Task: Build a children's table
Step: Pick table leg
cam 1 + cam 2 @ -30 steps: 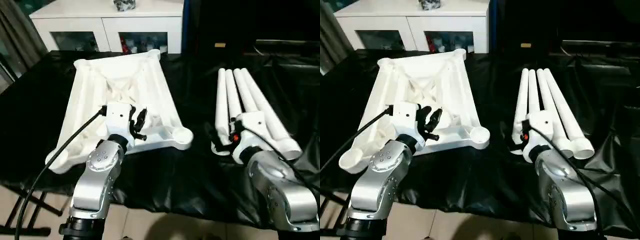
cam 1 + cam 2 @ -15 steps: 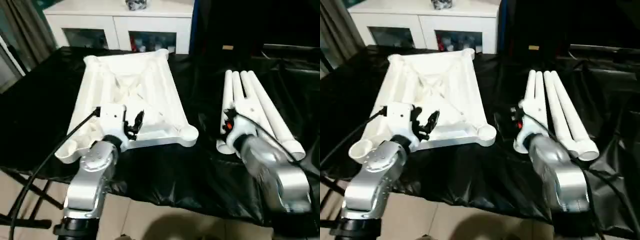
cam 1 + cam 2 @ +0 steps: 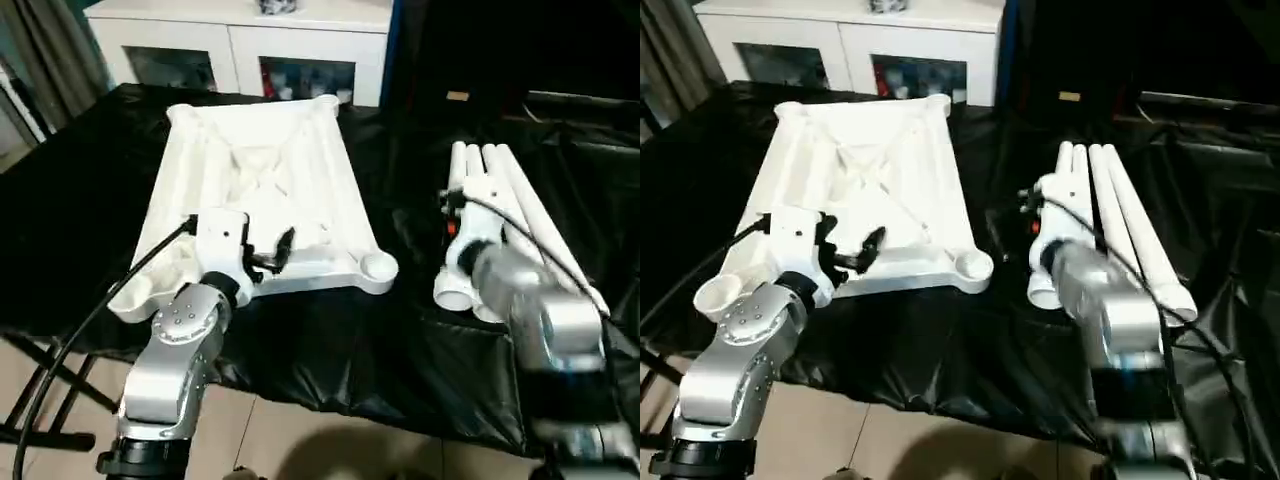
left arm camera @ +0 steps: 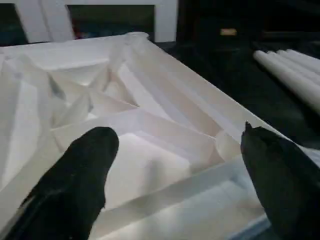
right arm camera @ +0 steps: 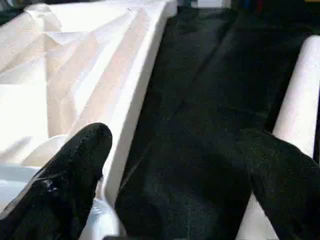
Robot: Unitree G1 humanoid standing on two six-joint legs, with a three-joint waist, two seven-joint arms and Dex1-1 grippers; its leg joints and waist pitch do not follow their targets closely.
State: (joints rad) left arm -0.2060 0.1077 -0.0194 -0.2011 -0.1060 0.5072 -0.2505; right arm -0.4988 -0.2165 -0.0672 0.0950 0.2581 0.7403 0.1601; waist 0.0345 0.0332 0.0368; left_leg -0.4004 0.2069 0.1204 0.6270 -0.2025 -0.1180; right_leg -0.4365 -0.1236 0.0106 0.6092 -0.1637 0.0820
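Your left gripper [image 4: 175, 170] hangs spread wide and empty over the near edge of the table top [image 3: 262, 195], both black fingers [image 4: 75, 180] above the ribbed underside. Your right gripper [image 5: 175, 175] is likewise wide open with nothing in it, poised over the black cloth [image 5: 200, 90] between the top and the four legs [image 3: 505, 215].

The top lies upside down on the black-draped table [image 3: 90, 200], its corner sockets [image 3: 378, 267] facing up and empty. The legs lie side by side to its right, well apart from it.

Expect hollow white plastic: light, stiff and smooth, so likely slippery under the fingers. A leg looks best pinched across its tube near the middle, flared end [image 3: 452, 292] left free. Behind stands a white cabinet [image 3: 240, 40] with glass doors, its contents too dim to name.
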